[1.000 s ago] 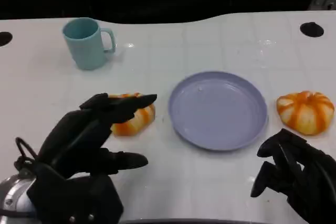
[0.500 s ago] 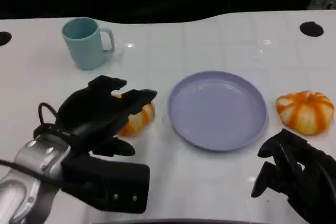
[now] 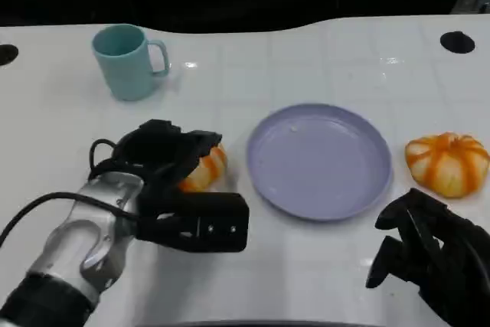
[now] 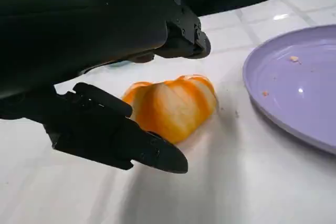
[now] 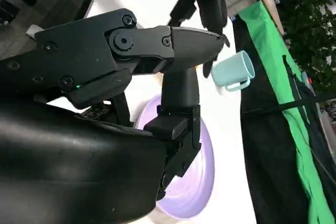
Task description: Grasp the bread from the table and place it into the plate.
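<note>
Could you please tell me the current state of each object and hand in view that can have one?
Purple round plate: empty, flat on the table.
Orange-and-white striped bread left of the plate: on the table, left hand's fingers around it, not lifted.
Second orange-and-white striped bread: on the table right of the plate, untouched.
Teal mug: upright.
Left hand: open, over the bread.
Right hand: curled, holding nothing.

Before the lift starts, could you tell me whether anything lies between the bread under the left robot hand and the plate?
Nothing visible does. The bread sits under the left robot hand, and bare table separates it from the plate. The mug stands well off that path.
</note>
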`<state>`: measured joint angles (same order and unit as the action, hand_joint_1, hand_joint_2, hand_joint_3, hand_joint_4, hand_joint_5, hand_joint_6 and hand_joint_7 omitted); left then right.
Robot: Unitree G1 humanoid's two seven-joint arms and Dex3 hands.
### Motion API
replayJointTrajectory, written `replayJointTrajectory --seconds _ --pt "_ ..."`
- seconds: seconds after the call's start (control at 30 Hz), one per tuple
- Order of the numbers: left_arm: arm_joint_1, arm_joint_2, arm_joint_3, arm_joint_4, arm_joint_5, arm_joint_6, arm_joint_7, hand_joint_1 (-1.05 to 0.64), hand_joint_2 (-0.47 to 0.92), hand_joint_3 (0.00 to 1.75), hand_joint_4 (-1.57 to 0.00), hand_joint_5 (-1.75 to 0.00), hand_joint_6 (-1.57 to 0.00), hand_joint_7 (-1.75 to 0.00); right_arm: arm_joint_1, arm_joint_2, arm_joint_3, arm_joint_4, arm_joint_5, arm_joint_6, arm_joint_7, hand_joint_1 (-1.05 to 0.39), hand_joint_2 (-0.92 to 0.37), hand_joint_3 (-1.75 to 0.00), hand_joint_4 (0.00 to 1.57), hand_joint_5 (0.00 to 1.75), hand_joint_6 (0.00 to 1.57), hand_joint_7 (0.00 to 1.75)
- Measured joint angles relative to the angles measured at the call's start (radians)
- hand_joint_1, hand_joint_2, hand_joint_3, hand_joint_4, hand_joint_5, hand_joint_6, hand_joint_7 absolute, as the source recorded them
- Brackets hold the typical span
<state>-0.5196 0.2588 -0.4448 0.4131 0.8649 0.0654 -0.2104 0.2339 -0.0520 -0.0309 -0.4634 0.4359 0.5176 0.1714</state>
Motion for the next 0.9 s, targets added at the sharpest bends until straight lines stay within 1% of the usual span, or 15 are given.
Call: replayJointTrajectory --seconds 0.1,0.33,0.6,0.7,0.9 --pt "-0.029 -0.026 -0.024 0.066 -0.001 0.016 0.007 -0.39 0.77 0.00 0.00 -0.31 -0.23 0.00 0.001 0.000 0.000 0.000 0.000 0.000 0.000 -0.45 -0.92 -0.38 0.64 1.75 0.50 1.61" --pt "-0.122 -0.067 -0.073 0.260 0.000 0.016 0.083 -0.47 0.79 0.01 0.00 -0.31 -0.22 0.00 0.007 -0.001 0.000 -0.004 -0.001 0.000 0.005 -0.44 -0.92 -0.40 0.63 1.75 0.49 1.61" --pt "-0.212 -0.126 -0.096 0.441 -0.024 0.019 0.128 -0.47 0.79 0.00 0.00 -0.31 -0.23 0.00 0.010 0.000 -0.002 -0.004 0.005 -0.003 0.008 -0.45 -0.92 -0.38 0.63 1.75 0.49 1.61" --pt "-0.233 -0.142 -0.103 0.501 -0.039 0.017 0.142 -0.47 0.79 0.00 0.00 -0.31 -0.24 -0.01 0.013 0.000 -0.003 -0.008 0.005 -0.003 0.008 -0.45 -0.92 -0.38 0.63 1.75 0.49 1.61" --pt "-0.304 -0.173 -0.117 0.639 -0.058 0.006 0.174 -0.40 0.79 0.00 -0.05 -0.29 -0.27 -0.01 0.016 0.000 -0.003 -0.012 0.005 -0.004 0.011 -0.46 -0.92 -0.38 0.64 1.75 0.49 1.61"
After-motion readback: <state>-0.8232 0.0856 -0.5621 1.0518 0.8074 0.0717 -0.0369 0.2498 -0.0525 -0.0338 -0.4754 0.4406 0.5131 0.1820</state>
